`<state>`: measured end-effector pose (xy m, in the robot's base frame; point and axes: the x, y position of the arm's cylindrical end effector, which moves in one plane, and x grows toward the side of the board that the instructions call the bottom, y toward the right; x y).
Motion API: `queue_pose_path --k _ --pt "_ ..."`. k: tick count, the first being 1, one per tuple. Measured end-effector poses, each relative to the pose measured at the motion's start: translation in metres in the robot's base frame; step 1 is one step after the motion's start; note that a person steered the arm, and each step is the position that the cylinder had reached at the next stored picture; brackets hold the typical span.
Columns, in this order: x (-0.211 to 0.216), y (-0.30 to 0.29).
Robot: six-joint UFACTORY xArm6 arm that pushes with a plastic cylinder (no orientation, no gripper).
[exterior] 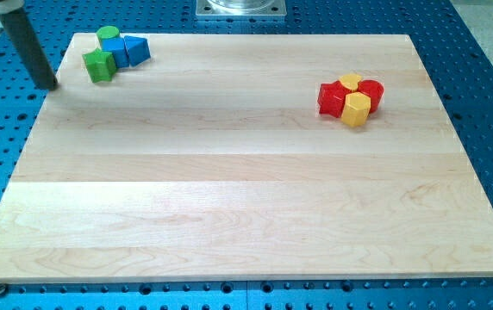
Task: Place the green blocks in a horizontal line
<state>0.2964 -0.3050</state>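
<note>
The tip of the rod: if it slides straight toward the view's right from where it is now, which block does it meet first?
Probably the green star-shaped block, the nearest thing to the right of my tip. The tip sits slightly lower in the view, so it might only graze the block's lower edge; depth is hard to judge.

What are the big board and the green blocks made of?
The board looks like pale wood: grain streaks and plank seams show, with a soft sheen. The green blocks have an even, solid colour, maybe painted wood or plastic; I cannot tell which.
</note>
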Motion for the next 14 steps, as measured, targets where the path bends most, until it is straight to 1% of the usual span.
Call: queue_pose_path --k 1,2,3,4,5,6,7,8,9,10,11,12,13,14 --pt "-0.050 0.001" --pt "-0.086 0.012" --pt "-0.100 0.031" --pt "-0.075 0.068" --pt "-0.009 0.081" --pt "-0.019 0.064" --pt "-0.058 0.045" --pt "-0.087 0.088" --pt "-0.105 0.109" --pt "-0.104 0.120" --pt "-0.046 0.196" --pt "0.012 0.255" --pt "-0.007 0.327" --pt "-0.083 0.349"
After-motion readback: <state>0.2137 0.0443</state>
